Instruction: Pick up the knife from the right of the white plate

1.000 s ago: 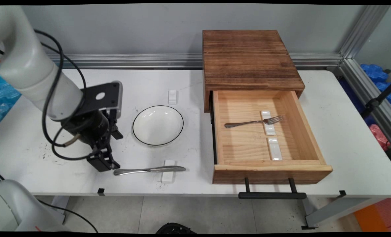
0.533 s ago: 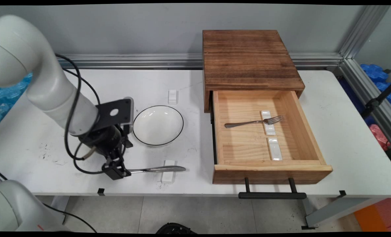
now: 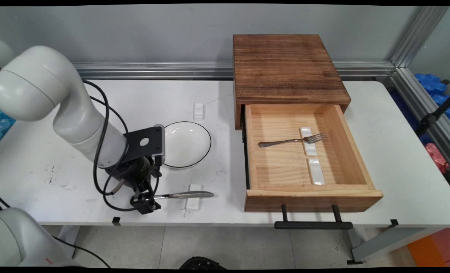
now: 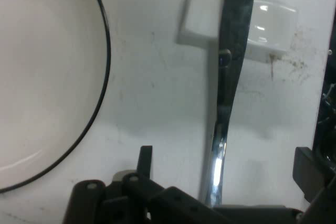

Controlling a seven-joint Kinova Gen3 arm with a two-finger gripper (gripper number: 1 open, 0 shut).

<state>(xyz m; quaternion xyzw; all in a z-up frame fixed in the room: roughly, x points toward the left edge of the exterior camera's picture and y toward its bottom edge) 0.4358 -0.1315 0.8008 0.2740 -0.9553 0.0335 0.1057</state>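
Your claw (image 3: 146,201) sits low over the desk (image 3: 39,151), right at the handle end of the knife (image 3: 179,195). In the hand view the knife (image 4: 228,103) runs straight up from between the two fingers (image 4: 144,161), which stand apart on either side of the handle; they are spread wide and grip nothing. Whether the tips already touch the desk, you cannot tell.

Take the knife as your landmark. Its blade lies across a small white rest (image 3: 194,197), so the blade end is propped up and the handle slopes down to the desk. The bowl (image 3: 185,144) sits just behind the knife, near the claw's camera bracket. A second white rest (image 3: 198,111) lies beyond the bowl. Well to the knife's right, the wooden box (image 3: 285,68) has its drawer (image 3: 312,195) pulled open, with a fork (image 3: 291,141) propped on one of two rests inside; the other rest (image 3: 316,171) is bare.

The risks, as I judge them:
- The handle is thin and slick; closing off-centre could make it slip or pivot on the rest.
- Pressing down on the handle end could lever the blade up and knock the rest aside.
- The bracket is close to the bowl; a swing that way could nudge it.
- The hanging cables (image 3: 100,182) droop near the desk and could drag.
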